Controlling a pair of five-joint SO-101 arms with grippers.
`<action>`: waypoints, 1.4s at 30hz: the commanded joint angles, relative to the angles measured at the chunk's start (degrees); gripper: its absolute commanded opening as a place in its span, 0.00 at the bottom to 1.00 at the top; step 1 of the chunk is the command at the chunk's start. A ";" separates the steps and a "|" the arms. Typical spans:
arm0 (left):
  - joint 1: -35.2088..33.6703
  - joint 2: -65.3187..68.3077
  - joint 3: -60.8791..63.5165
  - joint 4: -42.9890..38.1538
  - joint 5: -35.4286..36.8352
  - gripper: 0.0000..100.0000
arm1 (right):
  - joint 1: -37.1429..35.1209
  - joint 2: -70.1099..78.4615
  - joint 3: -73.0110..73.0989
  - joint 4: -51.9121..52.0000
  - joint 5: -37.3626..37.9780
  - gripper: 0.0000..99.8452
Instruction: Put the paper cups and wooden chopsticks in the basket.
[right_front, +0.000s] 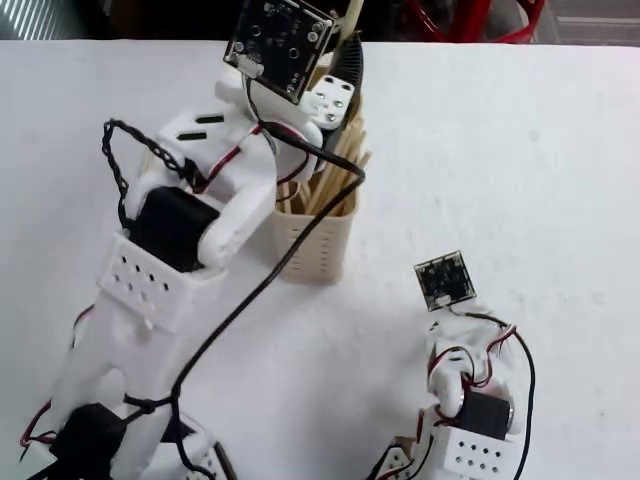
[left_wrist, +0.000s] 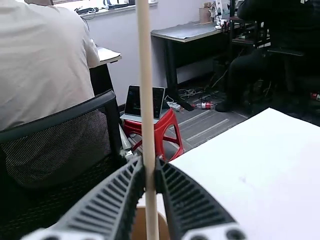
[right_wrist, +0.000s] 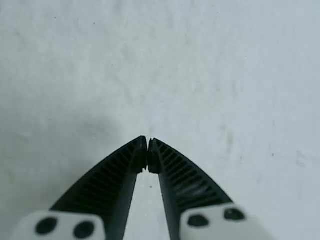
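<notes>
While the left end effector (left_wrist: 149, 166) pinches one upright wooden chopstick (left_wrist: 145, 75) over the basket (right_front: 315, 245) on the tabletop (right_front: 540, 150), an off-centre release could tip it outside the rim; the right end effector (right_wrist: 147, 143) sits pressed together, empty.

Wooden chopsticks (right_front: 335, 180) upright in beige basket (right_front: 318, 248)

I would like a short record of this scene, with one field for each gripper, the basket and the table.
left gripper: shut on one wooden chopstick, held upright over the basket
basket: cream, standing on the table, many chopsticks leaning inside
right gripper: shut, holding nothing, over bare table
table: white
</notes>
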 joint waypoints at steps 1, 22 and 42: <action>0.84 -0.84 -2.73 -1.67 0.53 0.02 | 0.22 -0.13 0.53 -0.13 0.00 0.02; 0.40 -0.75 -2.29 -3.25 0.09 0.09 | 0.22 -0.13 0.53 -0.13 0.00 0.02; -37.14 3.91 33.32 -7.74 0.00 0.09 | 0.22 -0.13 0.53 -0.13 0.00 0.02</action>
